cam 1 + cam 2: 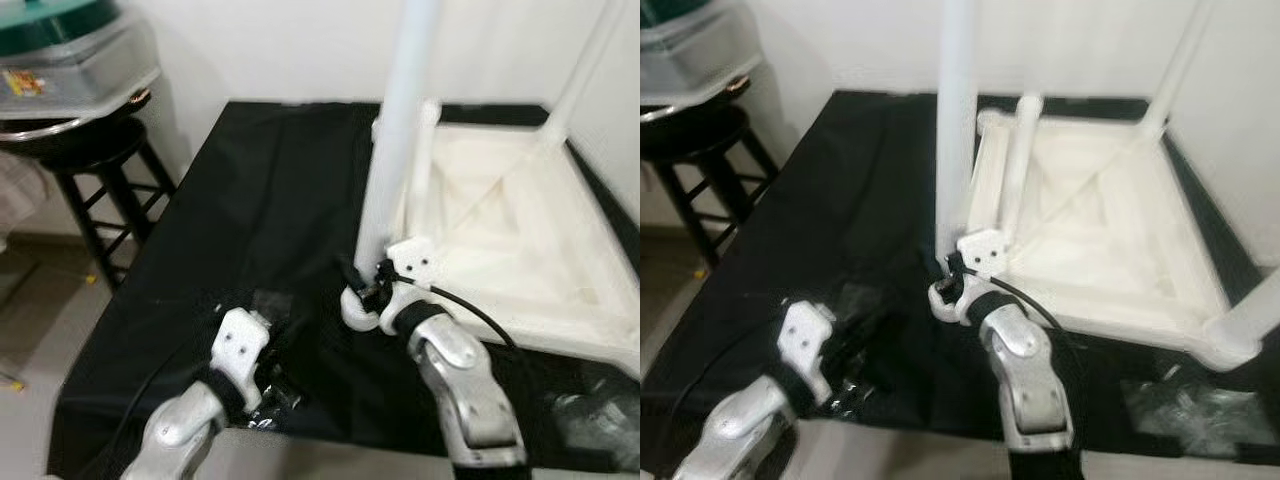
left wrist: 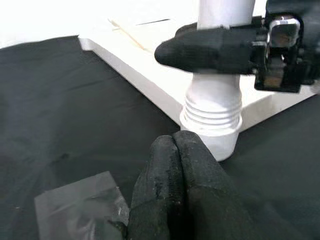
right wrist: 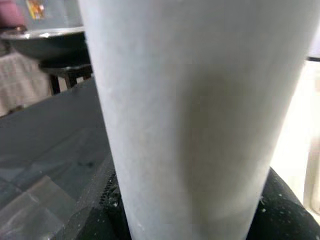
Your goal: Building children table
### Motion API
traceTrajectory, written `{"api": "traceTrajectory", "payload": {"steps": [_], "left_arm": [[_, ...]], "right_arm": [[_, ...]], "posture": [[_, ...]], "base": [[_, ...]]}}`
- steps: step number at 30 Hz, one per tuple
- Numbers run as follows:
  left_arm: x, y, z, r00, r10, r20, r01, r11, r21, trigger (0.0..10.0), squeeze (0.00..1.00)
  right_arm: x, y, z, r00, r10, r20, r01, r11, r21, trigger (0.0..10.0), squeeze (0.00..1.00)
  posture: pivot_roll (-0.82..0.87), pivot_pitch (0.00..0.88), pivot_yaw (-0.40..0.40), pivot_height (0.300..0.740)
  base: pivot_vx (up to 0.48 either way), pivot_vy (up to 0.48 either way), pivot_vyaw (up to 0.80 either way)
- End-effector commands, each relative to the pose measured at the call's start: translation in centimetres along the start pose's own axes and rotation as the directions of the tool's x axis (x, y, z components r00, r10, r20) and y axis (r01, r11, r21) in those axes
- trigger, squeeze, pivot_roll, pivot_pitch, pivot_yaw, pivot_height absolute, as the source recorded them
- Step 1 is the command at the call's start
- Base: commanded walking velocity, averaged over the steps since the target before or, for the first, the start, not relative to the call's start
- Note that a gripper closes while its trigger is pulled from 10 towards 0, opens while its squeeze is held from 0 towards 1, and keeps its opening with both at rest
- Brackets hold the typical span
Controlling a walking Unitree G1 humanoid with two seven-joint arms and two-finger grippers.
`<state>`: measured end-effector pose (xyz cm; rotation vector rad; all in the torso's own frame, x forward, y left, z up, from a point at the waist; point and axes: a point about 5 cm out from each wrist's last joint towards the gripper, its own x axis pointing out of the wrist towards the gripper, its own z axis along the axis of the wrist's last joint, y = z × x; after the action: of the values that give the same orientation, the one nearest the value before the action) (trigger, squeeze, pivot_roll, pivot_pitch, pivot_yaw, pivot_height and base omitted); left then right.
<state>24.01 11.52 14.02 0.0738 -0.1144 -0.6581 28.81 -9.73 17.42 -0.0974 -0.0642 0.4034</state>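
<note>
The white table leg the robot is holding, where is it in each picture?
Left eye view: white leg standing upright, centre, right gripper at its base.
Right eye view: left of centre.
Left wrist view: top right, threaded base.
Right wrist view: close up.
Shared landmark: black cloth.

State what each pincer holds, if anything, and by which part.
The right pincer grips the upright white table leg just above its threaded base. The left pincer is shut on nothing, resting over the black cloth.
</note>
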Motion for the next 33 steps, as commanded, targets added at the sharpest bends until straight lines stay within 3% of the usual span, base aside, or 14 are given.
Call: {"api": "traceTrajectory", "payload": {"steps": [1,5,6,7,8,9,10,15,18,19,30,31,32,33], "left_arm": [[-0.1,0.1,-0.6,1.0,-0.009,-0.021,0.009,1.0,-0.001,10.0,0.0],[0.0,0.2,-0.6,1.0,-0.011,-0.021,0.011,1.0,0.001,10.0,0.0],[0.0,0.2,-0.7,1.0,-0.004,-0.021,0.005,1.0,0.003,10.0,0.0],[0.0,0.2,-0.7,1.0,0.0,-0.021,0.0,1.0,0.005,10.0,0.0],[0.0,0.3,-0.7,1.0,0.004,-0.021,-0.004,1.0,0.004,10.0,0.0],[0.0,0.3,-0.7,1.0,0.004,-0.021,-0.004,1.0,0.004,10.0,0.0],[0.0,0.3,-0.8,1.0,0.005,-0.021,-0.005,1.0,0.003,10.0,0.0],[0.1,0.3,-0.9,1.0,0.004,-0.022,-0.004,1.0,0.0,10.0,0.0],[0.2,0.2,-0.9,1.0,0.002,-0.023,-0.002,1.0,-0.003,10.0,0.0],[0.3,0.1,-1.0,1.0,0.0,-0.023,-0.001,1.0,-0.005,10.0,0.0],[0.4,-0.1,-1.1,1.0,0.007,-0.016,-0.007,1.0,0.0,10.0,0.0],[0.4,-0.1,-1.0,1.0,0.007,-0.015,-0.007,1.0,0.0,10.0,0.0],[0.4,-0.1,-1.0,1.0,0.007,-0.015,-0.007,1.0,0.0,10.0,0.0],[0.4,-0.2,-1.0,1.0,0.006,-0.012,-0.006,1.0,-0.001,10.0,0.0]], "right_arm": [[-0.1,0.0,-2.5,0.991,0.014,-0.13,-0.01,1.0,0.026,0.0,0.0],[0.2,0.2,-2.8,0.99,0.035,-0.138,-0.031,0.999,0.037,0.0,0.0],[0.2,0.3,-2.9,0.989,0.046,-0.138,-0.04,0.998,0.039,4.1,0.0],[0.2,0.4,-2.9,0.989,0.049,-0.139,-0.044,0.998,0.041,4.1,0.0],[0.2,0.6,-2.9,0.986,0.089,-0.144,-0.08,0.995,0.063,10.0,0.0],[0.2,0.6,-2.9,0.986,0.089,-0.144,-0.08,0.995,0.063,10.0,0.0],[0.4,1.1,-2.9,0.975,0.178,-0.131,-0.162,0.979,0.122,10.0,1.0],[0.4,1.7,-1.8,0.953,0.29,-0.084,-0.273,0.948,0.165,10.0,1.0],[0.5,1.5,-0.1,0.897,0.442,-0.015,-0.437,0.891,0.128,10.0,1.0],[1.1,0.1,0.7,0.821,0.57,-0.014,-0.57,0.821,0.04,10.0,0.07],[3.1,-3.1,2.1,0.654,0.755,-0.05,-0.755,0.655,0.009,9.6,0.0],[3.2,-3.2,2.2,0.619,0.784,-0.052,-0.784,0.621,0.017,0.0,0.0],[3.2,-3.2,2.2,0.619,0.784,-0.052,-0.784,0.621,0.017,0.0,0.0],[3.1,-3.4,2.2,0.548,0.835,-0.055,-0.834,0.55,0.041,0.0,0.0]], "posture": [[-0.01,0.172,0.052,0.74],[-0.01,0.167,0.054,0.74],[-0.02,0.158,0.059,0.74],[-0.02,0.158,0.059,0.74],[-0.02,0.156,0.058,0.74],[-0.02,0.156,0.058,0.74],[-0.02,0.15,0.059,0.74],[-0.01,0.145,0.062,0.74],[-0.01,0.135,0.062,0.74],[0.0,0.129,0.054,0.74],[0.02,0.128,0.045,0.74],[0.02,0.129,0.043,0.74],[0.02,0.129,0.043,0.74],[0.02,0.133,0.043,0.74]], "base": [[0.0,0.0,0.0],[0.0,0.0,0.0],[0.0,0.0,0.0],[0.0,0.0,0.0],[0.0,0.0,0.0],[0.0,0.0,0.0],[0.0,0.0,0.0],[0.0,0.0,0.0],[0.0,0.0,0.0],[0.0,0.0,0.0],[0.0,0.0,0.0],[0.0,0.0,0.0],[0.0,0.0,0.0],[0.0,0.0,0.0]]}}
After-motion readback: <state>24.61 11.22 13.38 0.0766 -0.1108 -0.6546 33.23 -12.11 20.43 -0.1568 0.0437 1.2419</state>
